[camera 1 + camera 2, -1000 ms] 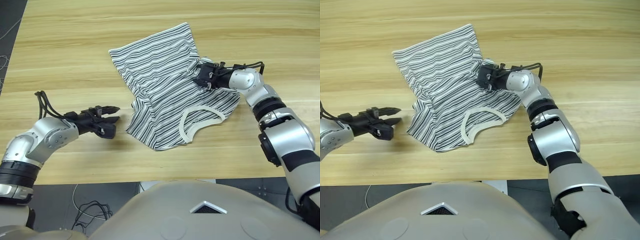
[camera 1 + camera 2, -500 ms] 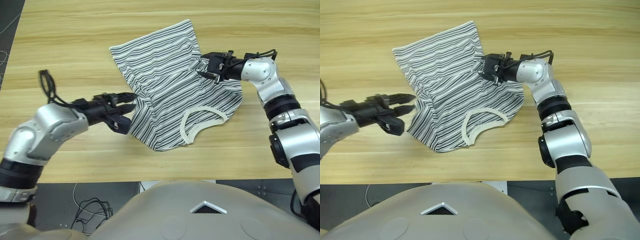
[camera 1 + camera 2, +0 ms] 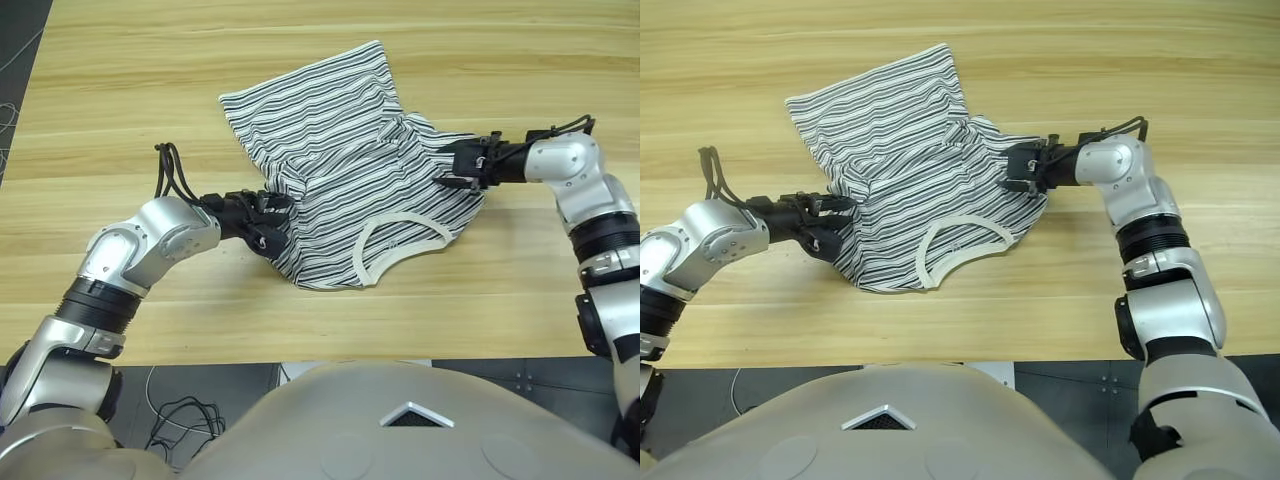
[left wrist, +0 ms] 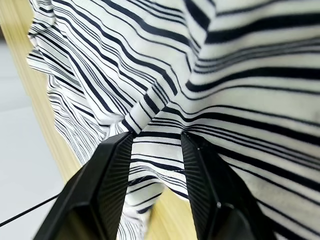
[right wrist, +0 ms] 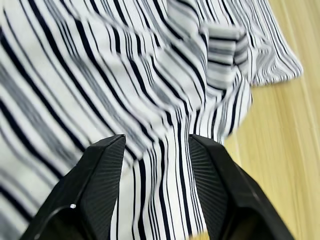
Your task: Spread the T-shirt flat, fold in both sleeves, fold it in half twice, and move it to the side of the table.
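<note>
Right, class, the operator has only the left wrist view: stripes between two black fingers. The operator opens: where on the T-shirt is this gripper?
Observer: The left gripper is at the T-shirt's left edge, near the robot.
Operator: And the other arm?
Observer: The right gripper is at the T-shirt's right edge, fingers open.
Operator: Is it flat?
Observer: No, bunched, collar towards the robot.
</note>
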You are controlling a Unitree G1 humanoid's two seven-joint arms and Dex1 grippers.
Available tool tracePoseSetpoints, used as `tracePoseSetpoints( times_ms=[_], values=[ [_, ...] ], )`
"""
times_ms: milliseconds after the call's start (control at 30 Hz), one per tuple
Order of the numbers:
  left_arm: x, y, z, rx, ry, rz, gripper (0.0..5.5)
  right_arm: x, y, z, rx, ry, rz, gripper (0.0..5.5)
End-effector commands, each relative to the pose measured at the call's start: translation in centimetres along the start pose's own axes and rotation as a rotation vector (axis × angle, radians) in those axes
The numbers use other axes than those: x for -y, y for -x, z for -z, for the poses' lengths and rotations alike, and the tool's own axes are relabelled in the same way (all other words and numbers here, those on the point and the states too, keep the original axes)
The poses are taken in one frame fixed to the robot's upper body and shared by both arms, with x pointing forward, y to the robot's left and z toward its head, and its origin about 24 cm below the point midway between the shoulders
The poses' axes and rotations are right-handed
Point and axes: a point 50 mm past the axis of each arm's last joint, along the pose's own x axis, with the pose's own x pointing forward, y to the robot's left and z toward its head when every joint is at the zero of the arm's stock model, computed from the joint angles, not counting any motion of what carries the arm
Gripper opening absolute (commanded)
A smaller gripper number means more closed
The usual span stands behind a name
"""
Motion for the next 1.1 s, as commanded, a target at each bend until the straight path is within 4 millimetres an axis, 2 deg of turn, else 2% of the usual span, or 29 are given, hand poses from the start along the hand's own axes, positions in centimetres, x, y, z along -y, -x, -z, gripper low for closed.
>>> tracePoseSetpoints(
  times_ms=[33,167,333,467,567,767,900,1033,1100],
  values=[
    [6.5,1.4,-0.3,-0.058,0.105,0.35,1.8,-0.4,0.5,0.2,0.003,-0.019,-0.024,2.32],
    [8.4,3.2,0.1,-0.145,0.155,0.477,1.8,-1.6,-0.4,-0.9,0.105,-0.078,-0.083,2.32],
    [8.4,3.7,0.1,-0.17,0.171,0.479,1.8,-4.5,-1.1,-1.3,0.171,-0.166,-0.208,2.32],
    [8.9,4.3,0.5,-0.2,0.184,0.496,1.8,-7.9,0.0,-2.6,0.299,-0.285,-0.417,2.32],
    [9.2,4.8,0.6,-0.224,0.209,0.518,1.8,-8.8,0.6,-3.2,0.322,-0.318,-0.462,2.32],
    [8.7,5.7,0.9,-0.249,0.216,0.507,1.8,-9.0,0.8,-3.4,0.314,-0.339,-0.456,2.32],
    [6.0,6.2,-0.4,-0.193,0.205,0.4,1.8,-7.7,1.3,-3.7,0.317,-0.307,-0.399,2.32],
    [3.4,7.4,-1.4,-0.16,0.167,0.333,1.8,-5.7,2.7,-4.7,0.37,-0.279,-0.355,2.32],
    [1.5,7.6,-1.7,-0.14,0.141,0.243,1.8,-5.1,2.9,-5.2,0.387,-0.268,-0.345,2.32]
  ],
)
